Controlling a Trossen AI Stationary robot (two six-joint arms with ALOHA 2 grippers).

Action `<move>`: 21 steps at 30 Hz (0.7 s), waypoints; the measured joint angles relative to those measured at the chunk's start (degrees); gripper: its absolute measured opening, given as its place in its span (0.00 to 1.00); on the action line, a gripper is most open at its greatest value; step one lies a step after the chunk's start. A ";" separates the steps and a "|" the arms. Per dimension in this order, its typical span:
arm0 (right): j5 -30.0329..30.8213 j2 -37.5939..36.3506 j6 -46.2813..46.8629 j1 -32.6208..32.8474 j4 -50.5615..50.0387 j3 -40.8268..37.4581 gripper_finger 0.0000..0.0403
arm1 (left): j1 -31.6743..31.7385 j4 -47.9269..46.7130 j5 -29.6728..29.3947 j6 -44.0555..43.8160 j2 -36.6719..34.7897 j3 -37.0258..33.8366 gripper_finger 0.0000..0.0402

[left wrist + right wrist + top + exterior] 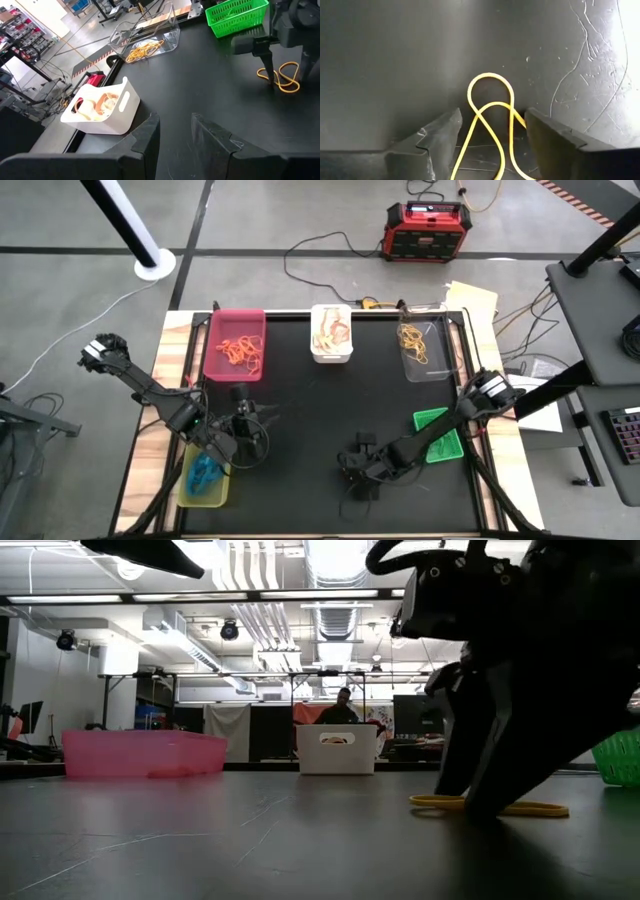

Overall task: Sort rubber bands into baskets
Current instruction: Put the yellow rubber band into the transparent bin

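A yellow rubber band point(490, 102) lies flat on the black table, twisted into a figure of eight; it also shows in the low view point(520, 808). My right gripper point(492, 132) is open and points steeply down, its fingertips at the table on either side of the band. My left gripper point(175, 132) hovers open over the table's left half point(243, 418), with nothing between its fingers. The baskets stand around the table: pink point(237, 343), white point(332, 332), clear point(425, 348), bright green point(440, 432) and yellow-green point(205, 477), the last holding blue bands. My right gripper comes at the yellow band from above, slanting. The band's loop end point(492, 80) shows between the open fingers. One strand point(517, 117) runs right by the edge of one finger point(555, 140); whether that finger touches it I cannot tell.
A red-and-black power box point(428, 230) and cables lie on the floor beyond the far edge. Wooden strips point(168, 370) border the black mat. The middle of the mat point(330, 405) is bare. A person point(345, 705) shows far behind the table in the low view.
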 joint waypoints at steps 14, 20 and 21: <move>-0.78 0.43 -1.32 -1.05 3.50 -2.03 0.09 | 0.00 0.29 0.02 -0.02 0.00 -0.26 0.24; 0.39 -0.91 -3.44 -1.05 2.19 -1.99 0.03 | 0.00 0.32 0.02 -0.03 0.00 -0.25 0.24; 0.75 -1.65 -3.58 -1.09 1.32 -2.01 0.02 | -0.01 0.32 0.02 -0.03 0.00 -0.26 0.24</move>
